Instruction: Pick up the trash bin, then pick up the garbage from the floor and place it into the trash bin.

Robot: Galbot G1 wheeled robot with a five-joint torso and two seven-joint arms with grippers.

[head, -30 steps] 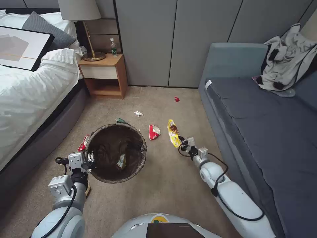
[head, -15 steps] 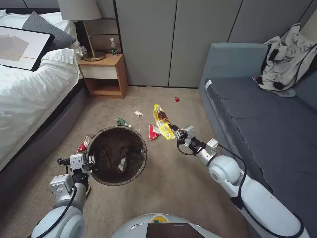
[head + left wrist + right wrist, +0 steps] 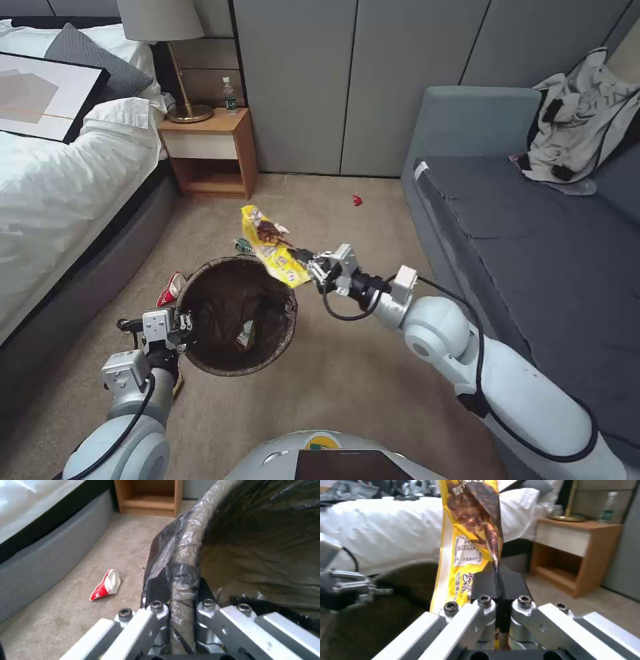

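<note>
Yellow wrapper (image 3: 273,248) (right pincer (image 3: 312,265) outstretched) above bin (image 3: 235,313).

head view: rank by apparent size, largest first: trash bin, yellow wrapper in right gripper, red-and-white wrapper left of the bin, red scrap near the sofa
1. Round bin with dark brown bag liner
2. Yellow snack wrapper, lifted nearer the camera, so slightly flattered
3. Red-and-white wrapper, partly hidden by the bin
4. Small red scrap

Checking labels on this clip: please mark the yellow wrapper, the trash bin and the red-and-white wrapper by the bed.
yellow wrapper (image 3: 273,248), head view, printed middle of the pack.
trash bin (image 3: 291,308), head view, bag-covered rim.
red-and-white wrapper (image 3: 106,585), left wrist view, its middle.
</note>
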